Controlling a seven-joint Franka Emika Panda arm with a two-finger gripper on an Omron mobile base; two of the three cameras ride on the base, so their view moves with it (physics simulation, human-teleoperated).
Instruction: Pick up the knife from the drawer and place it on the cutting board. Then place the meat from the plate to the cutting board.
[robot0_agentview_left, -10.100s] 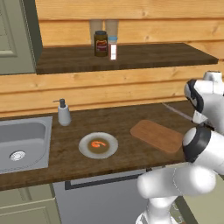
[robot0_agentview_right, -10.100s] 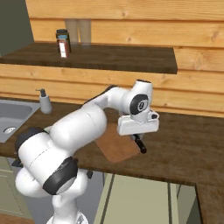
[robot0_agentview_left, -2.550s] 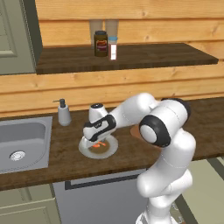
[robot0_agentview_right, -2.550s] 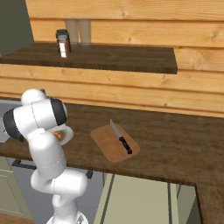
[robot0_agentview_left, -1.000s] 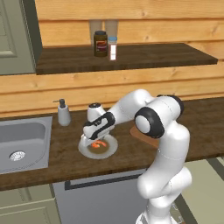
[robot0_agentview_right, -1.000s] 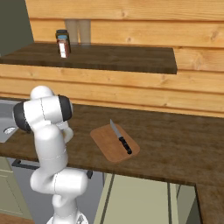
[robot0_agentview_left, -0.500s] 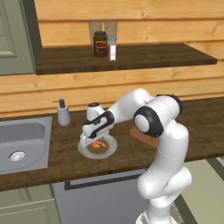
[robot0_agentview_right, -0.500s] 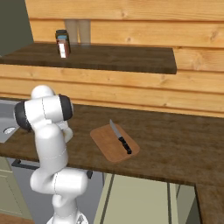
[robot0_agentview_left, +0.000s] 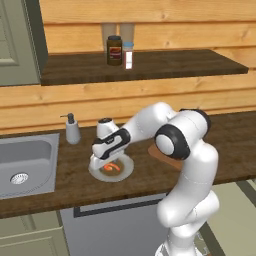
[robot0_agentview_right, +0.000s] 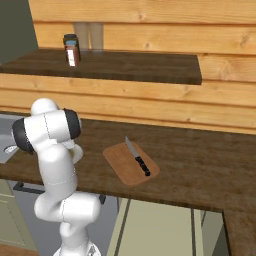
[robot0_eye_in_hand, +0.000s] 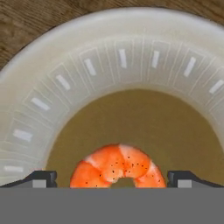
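The meat (robot0_eye_in_hand: 117, 168), an orange-red curled shrimp, lies in the brownish centre of the pale plate (robot0_eye_in_hand: 87, 61). My gripper (robot0_eye_in_hand: 112, 178) is open just above it, one fingertip on each side of the shrimp. From the left base view the gripper (robot0_agentview_left: 107, 161) hangs low over the plate (robot0_agentview_left: 126, 171) with the meat (robot0_agentview_left: 113, 167) under it. The knife (robot0_agentview_right: 138, 157) lies along the light-brown cutting board (robot0_agentview_right: 122, 167), blade pointing away. Part of the board (robot0_agentview_left: 157, 151) peeks out behind my arm.
A steel sink (robot0_agentview_left: 22, 161) is set in the counter at the left, with a soap dispenser (robot0_agentview_left: 72, 130) beside it. A dark jar (robot0_agentview_left: 114, 50) and a small bottle (robot0_agentview_left: 128, 55) stand on the shelf above. The wooden wall runs behind the counter.
The hand has sunk slightly lower over the plate during the last second. The board has not moved; the knife, earlier held in my gripper, now lies on it.
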